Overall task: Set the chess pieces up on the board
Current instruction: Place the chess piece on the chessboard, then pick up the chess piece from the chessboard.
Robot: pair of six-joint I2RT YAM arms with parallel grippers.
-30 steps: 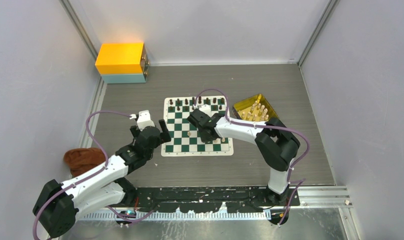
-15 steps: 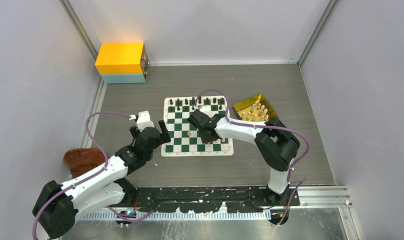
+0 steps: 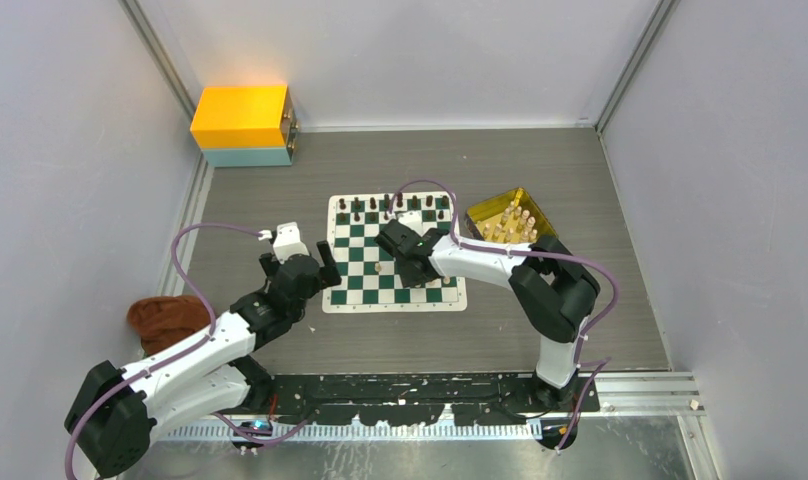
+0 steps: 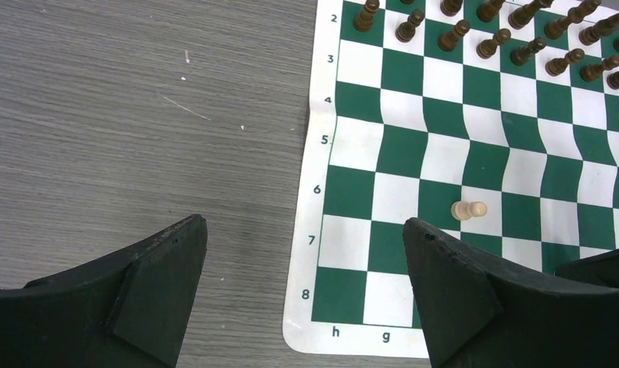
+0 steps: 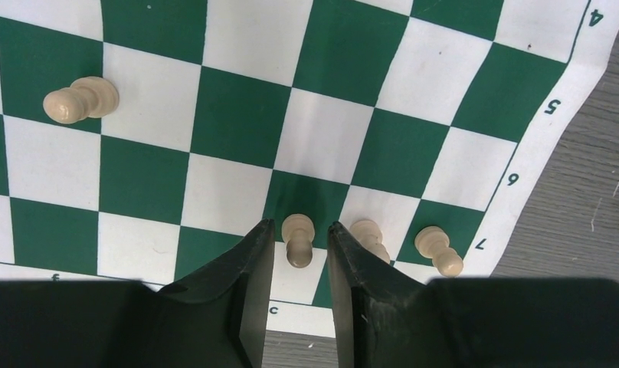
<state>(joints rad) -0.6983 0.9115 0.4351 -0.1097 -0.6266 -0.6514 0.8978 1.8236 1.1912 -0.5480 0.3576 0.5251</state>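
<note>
Pawn [image 5: 296,241] upright on board [image 5: 237,115], axis vertical, inside parted right tool [image 5: 299,225], untouched; left tool [image 4: 304,224] spread wide.

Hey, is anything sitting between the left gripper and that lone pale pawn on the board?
Nothing visible does. The left gripper hangs open over the board's edge, and only bare squares lie between it and the lone pawn. The right gripper is further along, around a second pawn.

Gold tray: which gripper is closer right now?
Right. The right gripper is over the board's near-right squares, just left of the gold tray; the left gripper hangs at the board's left edge, the whole board between it and the tray.
</note>
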